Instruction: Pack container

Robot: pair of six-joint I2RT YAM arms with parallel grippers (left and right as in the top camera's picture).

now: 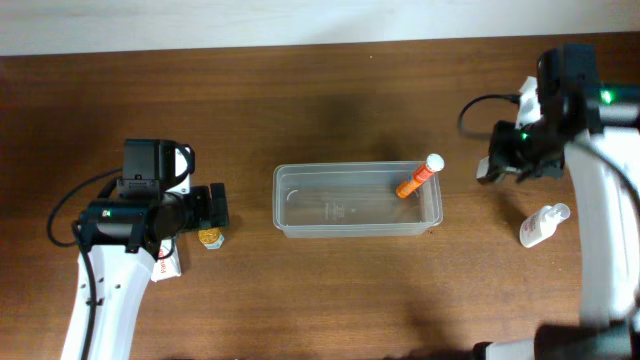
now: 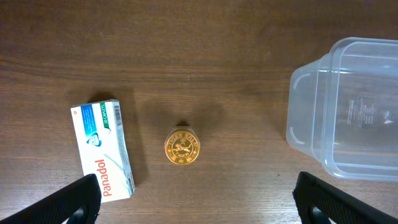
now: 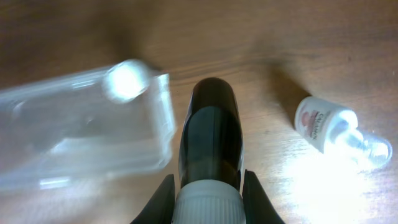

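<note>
Closed on a dark bottle [image 3: 208,134] in the right claw [image 3: 209,198], one finger [image 3: 158,205] on each side of the bottle's white-capped end, the dark body pointing away from the wrist camera. Held over the wooden surface [image 3: 261,50], off the right end of the container [image 3: 74,134] and apart from it. Further right, standing upright on the wood, a small white bottle [image 3: 323,124] with a reddish label and a clear cap, touching neither the claw nor the tub. On the other side, spread wide: the left claw [image 2: 198,190], its two dark fingertips [image 2: 74,200] at the lower corners of the wrist view, aimed down at the surface. Under the gap between them, a small round gold tin [image 2: 183,147], lid up, standing by itself. Beside the tin but not touching it, a white Panadol box [image 2: 102,151] with green and red print, lying flat, and from overhead partly tucked under the left arm. On the tin's opposite side, well apart, the rounded corner of the clear tub. Seen from above, set upright and open in the middle of the surface between the two arms. Inside, an orange tube [image 1: 414,183], leaning with its white cap up at the far right corner of the rim.
</note>
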